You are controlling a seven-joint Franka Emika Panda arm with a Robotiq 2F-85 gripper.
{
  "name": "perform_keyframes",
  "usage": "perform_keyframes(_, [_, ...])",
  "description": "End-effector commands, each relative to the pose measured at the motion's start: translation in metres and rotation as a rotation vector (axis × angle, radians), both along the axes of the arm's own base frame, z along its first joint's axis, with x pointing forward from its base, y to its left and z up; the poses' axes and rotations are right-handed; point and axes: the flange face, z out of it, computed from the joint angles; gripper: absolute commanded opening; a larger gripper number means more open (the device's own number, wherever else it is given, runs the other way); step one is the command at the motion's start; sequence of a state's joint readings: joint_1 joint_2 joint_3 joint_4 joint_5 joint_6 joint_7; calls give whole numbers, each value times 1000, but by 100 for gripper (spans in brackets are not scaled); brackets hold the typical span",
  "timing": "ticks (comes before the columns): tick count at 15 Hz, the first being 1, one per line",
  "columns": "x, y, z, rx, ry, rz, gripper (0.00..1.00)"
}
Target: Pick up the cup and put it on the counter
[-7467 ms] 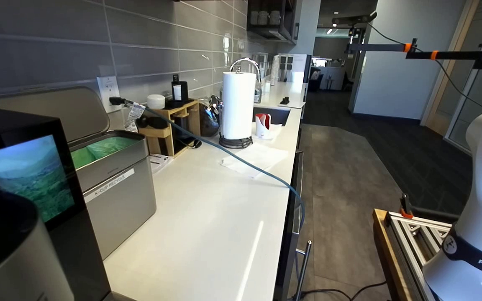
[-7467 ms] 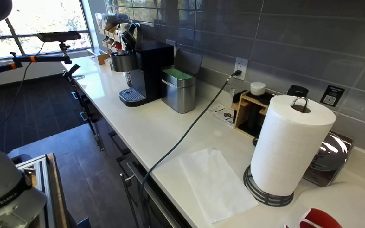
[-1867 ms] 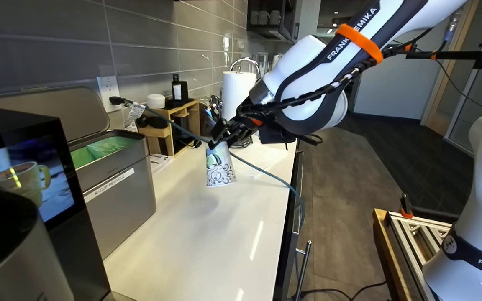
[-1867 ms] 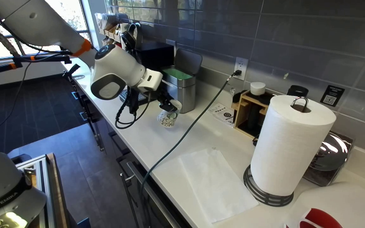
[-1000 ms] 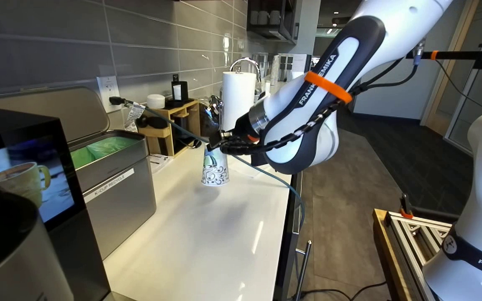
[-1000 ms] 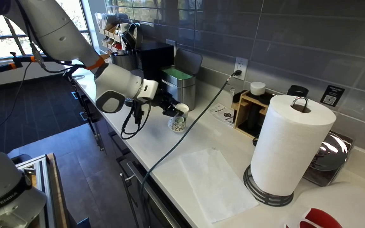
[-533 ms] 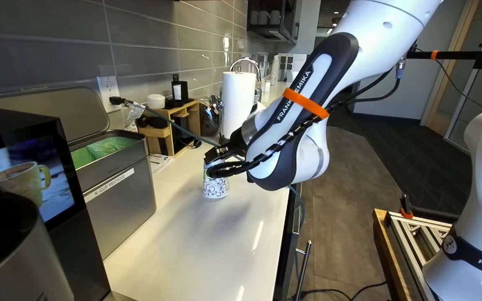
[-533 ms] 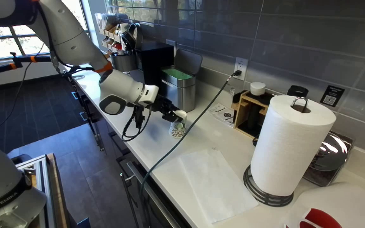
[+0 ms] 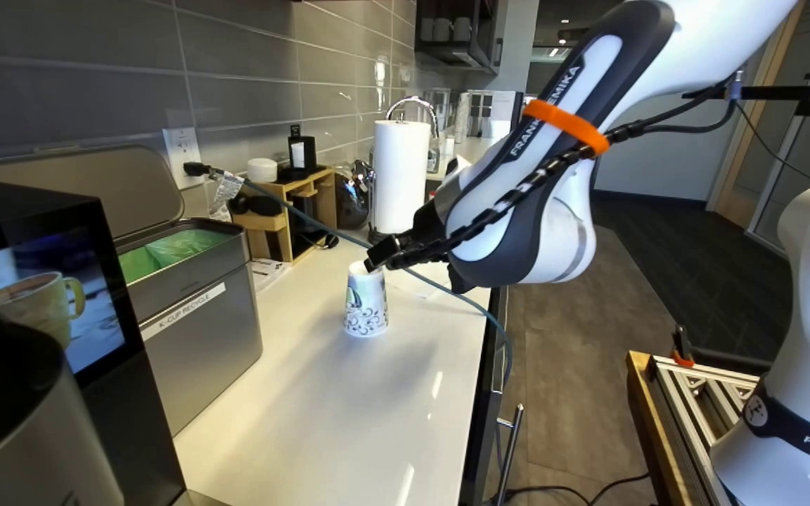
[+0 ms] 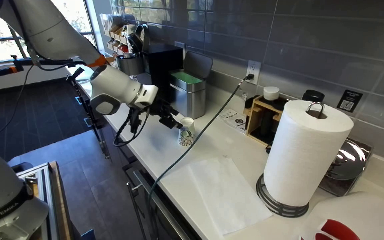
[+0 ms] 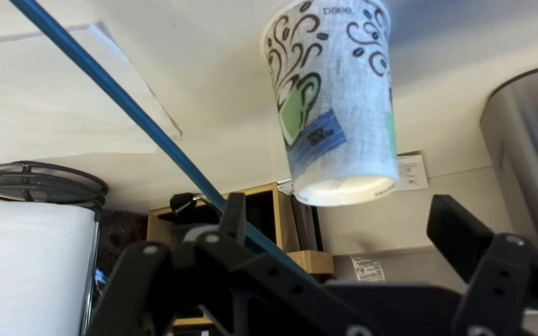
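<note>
The cup (image 9: 366,302), whitish with dark swirls and a green-blue patch, stands upside down on the white counter (image 9: 349,407), its wide rim resting on the surface. In both exterior views, my gripper (image 10: 176,119) is beside the top of the cup, on the arm's side. Seen from the wrist, the gripper (image 11: 343,221) has its black fingers (image 11: 458,233) spread wide with a gap between them, and the whole cup (image 11: 334,102) lies beyond their tips, apart from them.
A blue cable (image 10: 208,125) crosses the counter close by the cup. Around it stand a paper-towel roll (image 10: 307,153), a steel bin (image 10: 195,100) with its lid up, a wooden organizer (image 10: 255,121) and a black coffee machine (image 10: 162,66). A white paper sheet (image 10: 228,196) lies flat.
A second ago my gripper held the cup just above the counter. The cup has come down onto the counter, the fingers have opened, and the gripper has drawn back toward the arm.
</note>
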State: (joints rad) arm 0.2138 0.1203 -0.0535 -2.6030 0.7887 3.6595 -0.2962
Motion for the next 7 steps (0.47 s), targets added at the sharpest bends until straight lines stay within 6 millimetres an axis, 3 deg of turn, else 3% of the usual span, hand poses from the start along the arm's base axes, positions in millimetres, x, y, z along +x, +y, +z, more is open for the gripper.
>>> perform_keyframes(1, [-39, 13, 40, 42, -9, 142, 100])
perform_keyframes(4, [-56, 25, 67, 69, -10, 243, 100])
perform_keyframes(5, [-31, 23, 77, 84, -8, 252, 100])
perform_keyframes(6, [-33, 25, 63, 56, -24, 224, 100])
perform_keyframes(7, [-33, 25, 72, 63, -35, 229, 100])
